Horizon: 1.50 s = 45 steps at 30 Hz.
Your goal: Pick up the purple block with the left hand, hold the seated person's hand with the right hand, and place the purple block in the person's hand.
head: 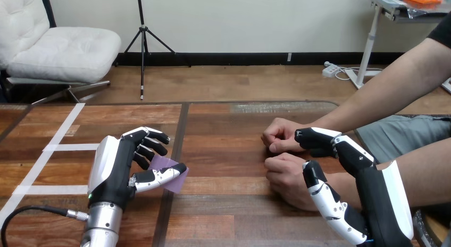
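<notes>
Over the wooden table (239, 156), my left hand (114, 167) curls fingers and thumb round the purple block (161, 163), while my right hand (372, 188) is open and empty by the person's wrists.

Flat purple block (161, 163) is held up left of the table's middle; the person's hands (284, 175) rest fisted toward its right edge.
</notes>
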Each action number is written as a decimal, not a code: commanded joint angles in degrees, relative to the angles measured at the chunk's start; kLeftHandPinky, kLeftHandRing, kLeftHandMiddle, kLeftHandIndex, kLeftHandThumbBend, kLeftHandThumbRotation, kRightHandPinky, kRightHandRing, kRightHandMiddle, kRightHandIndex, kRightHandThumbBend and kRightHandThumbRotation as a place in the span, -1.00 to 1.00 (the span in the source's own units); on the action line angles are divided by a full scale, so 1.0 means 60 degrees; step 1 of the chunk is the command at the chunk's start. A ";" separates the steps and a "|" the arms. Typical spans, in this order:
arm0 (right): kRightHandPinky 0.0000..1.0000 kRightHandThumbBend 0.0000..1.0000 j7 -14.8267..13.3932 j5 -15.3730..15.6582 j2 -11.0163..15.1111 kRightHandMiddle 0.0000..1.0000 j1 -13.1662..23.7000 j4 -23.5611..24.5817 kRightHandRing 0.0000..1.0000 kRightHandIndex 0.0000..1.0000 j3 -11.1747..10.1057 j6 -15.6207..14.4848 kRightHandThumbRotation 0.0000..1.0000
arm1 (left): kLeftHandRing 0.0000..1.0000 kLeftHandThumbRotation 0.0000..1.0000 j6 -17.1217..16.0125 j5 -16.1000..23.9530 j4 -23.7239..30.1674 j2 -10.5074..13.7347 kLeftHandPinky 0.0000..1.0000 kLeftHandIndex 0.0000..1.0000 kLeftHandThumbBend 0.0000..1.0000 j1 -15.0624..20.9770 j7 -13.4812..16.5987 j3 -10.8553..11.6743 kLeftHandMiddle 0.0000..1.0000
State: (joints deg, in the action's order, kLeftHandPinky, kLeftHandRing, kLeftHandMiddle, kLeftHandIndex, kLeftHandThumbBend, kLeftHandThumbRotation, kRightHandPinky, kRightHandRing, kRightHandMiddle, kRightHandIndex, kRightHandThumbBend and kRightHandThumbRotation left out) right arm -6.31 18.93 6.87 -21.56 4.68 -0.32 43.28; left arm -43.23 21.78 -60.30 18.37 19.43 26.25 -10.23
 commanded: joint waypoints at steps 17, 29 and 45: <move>0.31 -0.24 -0.0169 0.0004 0.0071 0.43 0.0648 0.0140 0.40 0.41 -0.0112 0.0292 0.24 | -0.12 -0.95 -0.0254 -0.0115 0.0501 -0.0080 -0.22 0.10 0.32 0.0228 0.0063 0.0241 0.03; 0.33 -0.21 -0.0186 0.0036 0.0184 0.44 0.0701 0.0142 0.41 0.42 -0.0263 0.0301 0.15 | -0.13 -0.95 -0.0303 -0.0267 0.0585 -0.0137 -0.23 0.11 0.33 0.0172 -0.0083 0.0305 0.03; 0.44 0.00 -0.0084 -0.0114 0.0436 0.52 0.0728 0.0217 0.52 0.47 -0.0578 0.0243 -0.21 | -0.13 -0.94 -0.0612 -0.0027 0.0756 -0.0100 -0.23 0.11 0.33 0.0101 0.0166 0.0254 0.03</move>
State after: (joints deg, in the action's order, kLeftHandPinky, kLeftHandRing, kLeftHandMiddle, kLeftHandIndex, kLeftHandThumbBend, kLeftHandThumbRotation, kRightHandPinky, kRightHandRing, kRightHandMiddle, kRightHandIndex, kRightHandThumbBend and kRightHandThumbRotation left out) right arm -6.59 19.02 8.31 -20.42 4.66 -2.70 43.53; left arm -44.94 20.99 -58.84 17.62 18.25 25.99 -9.50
